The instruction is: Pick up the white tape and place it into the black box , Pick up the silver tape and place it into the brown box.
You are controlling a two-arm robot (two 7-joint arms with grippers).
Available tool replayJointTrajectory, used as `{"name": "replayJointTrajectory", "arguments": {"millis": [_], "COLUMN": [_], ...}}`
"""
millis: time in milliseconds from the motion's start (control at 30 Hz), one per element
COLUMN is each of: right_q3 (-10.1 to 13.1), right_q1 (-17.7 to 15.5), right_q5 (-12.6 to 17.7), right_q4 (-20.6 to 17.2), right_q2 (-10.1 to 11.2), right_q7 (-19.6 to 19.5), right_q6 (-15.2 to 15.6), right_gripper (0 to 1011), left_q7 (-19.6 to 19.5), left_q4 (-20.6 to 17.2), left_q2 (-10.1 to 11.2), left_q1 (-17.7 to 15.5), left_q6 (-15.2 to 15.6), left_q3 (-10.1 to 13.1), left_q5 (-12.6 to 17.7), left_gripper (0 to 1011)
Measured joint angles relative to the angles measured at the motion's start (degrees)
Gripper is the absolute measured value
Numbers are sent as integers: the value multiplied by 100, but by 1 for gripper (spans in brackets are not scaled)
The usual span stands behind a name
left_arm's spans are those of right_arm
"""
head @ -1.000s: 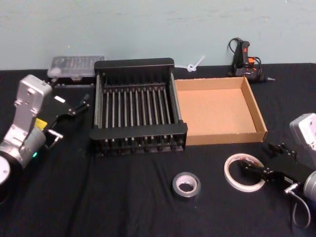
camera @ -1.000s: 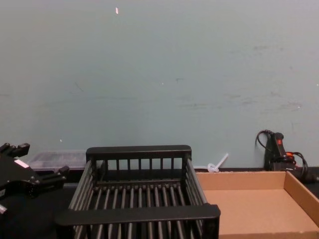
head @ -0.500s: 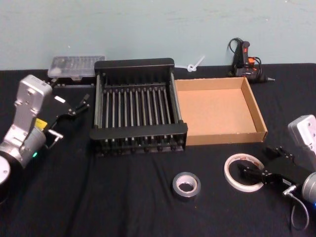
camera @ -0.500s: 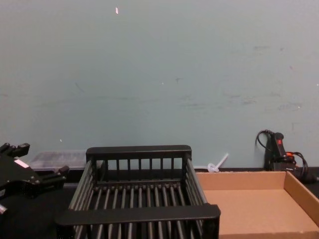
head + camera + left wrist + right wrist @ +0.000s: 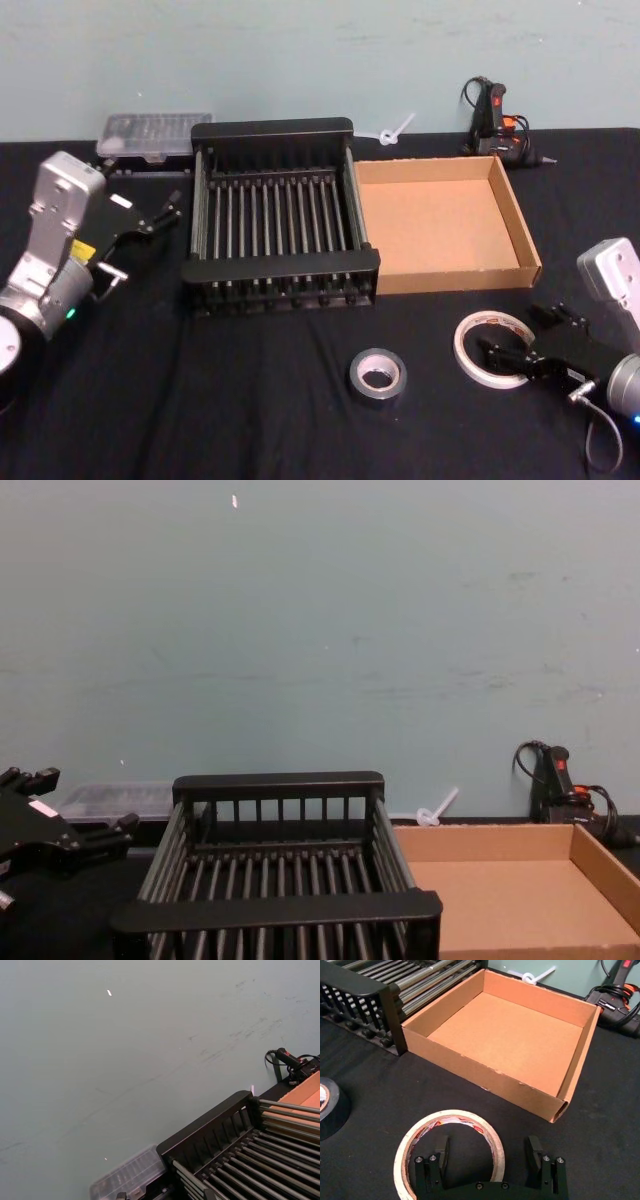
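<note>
While the white tape (image 5: 494, 348) lies flat on the tabletop (image 5: 250, 400) in front of the brown box (image 5: 440, 225), the head view has the right gripper (image 5: 515, 340) lower and further over the roll's near rim than a second ago. The silver tape (image 5: 377, 374) sits nearby; the left gripper (image 5: 160, 212) is parked beside the black box (image 5: 275, 215). From the right wrist, the open fingers (image 5: 440, 1152) straddle the rim, holding nothing; closing off-centre could slide the thin ring away.
</note>
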Motion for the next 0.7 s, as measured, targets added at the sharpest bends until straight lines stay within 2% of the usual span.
{"name": "replayJointTrajectory", "arguments": {"millis": [700], "right_q3": [-17], "right_q1": [27], "right_q5": [-128], "right_q4": [72], "right_q2": [-53], "right_q7": [241], "right_q6": [-59], "right_gripper": [1002], "left_q7": [0], "left_q4": [0], "left_q2": [0], "left_q1": [0], "left_q6": [0], "left_q3": [0], "left_q5": [0], "left_gripper": [1001]}}
